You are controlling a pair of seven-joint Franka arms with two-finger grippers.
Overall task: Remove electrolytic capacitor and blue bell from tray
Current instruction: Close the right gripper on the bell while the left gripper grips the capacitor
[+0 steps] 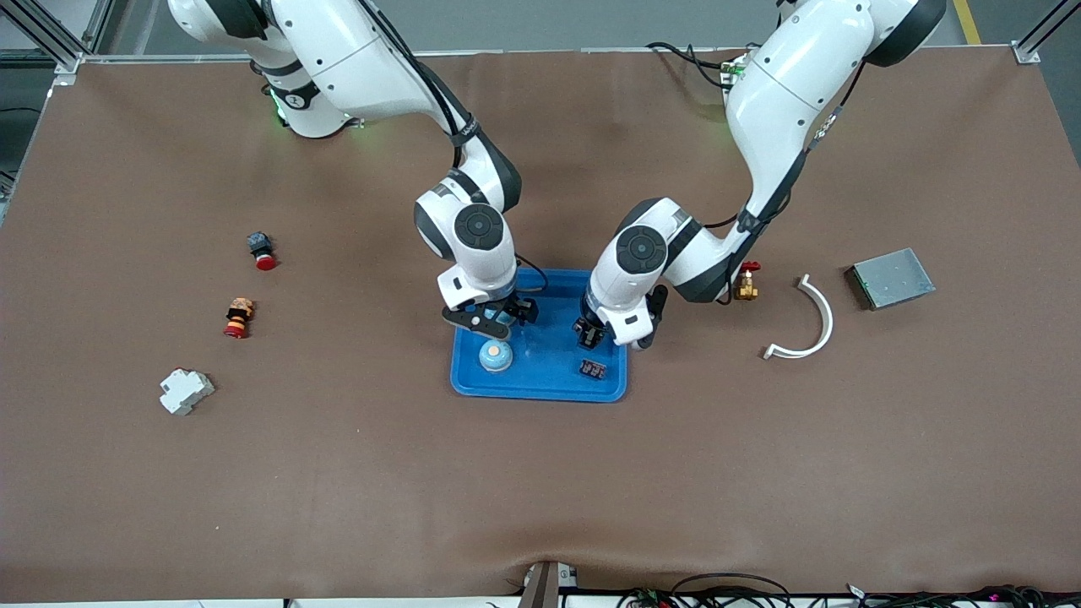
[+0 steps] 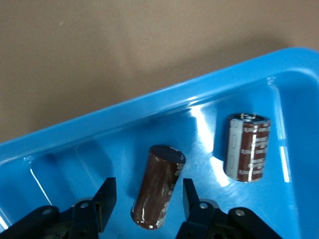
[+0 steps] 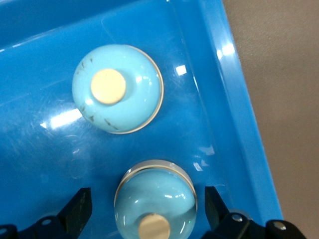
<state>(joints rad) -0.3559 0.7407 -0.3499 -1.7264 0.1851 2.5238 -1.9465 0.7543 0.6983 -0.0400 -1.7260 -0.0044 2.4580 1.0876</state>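
Note:
A blue tray (image 1: 540, 384) lies mid-table. My left gripper (image 1: 591, 336) hangs low in it, toward the left arm's end. In the left wrist view the left gripper (image 2: 149, 183) is open around a brown capacitor (image 2: 158, 185), with a gap on each side. A second capacitor (image 2: 247, 148) lies beside it on the tray floor (image 2: 99, 149) and also shows in the front view as a small dark capacitor (image 1: 594, 369). My right gripper (image 1: 494, 319) is open around a light-blue bell (image 3: 155, 206), its fingers (image 3: 82, 204) clear of the dome. Another bell (image 3: 118, 88), the bell (image 1: 496, 355) nearer the front camera, sits beside it.
Toward the right arm's end lie two red-capped buttons (image 1: 262, 250) (image 1: 239, 317) and a white block (image 1: 186, 391). Toward the left arm's end are a brass valve (image 1: 746, 285), a white curved strip (image 1: 806, 325) and a grey metal box (image 1: 891, 278).

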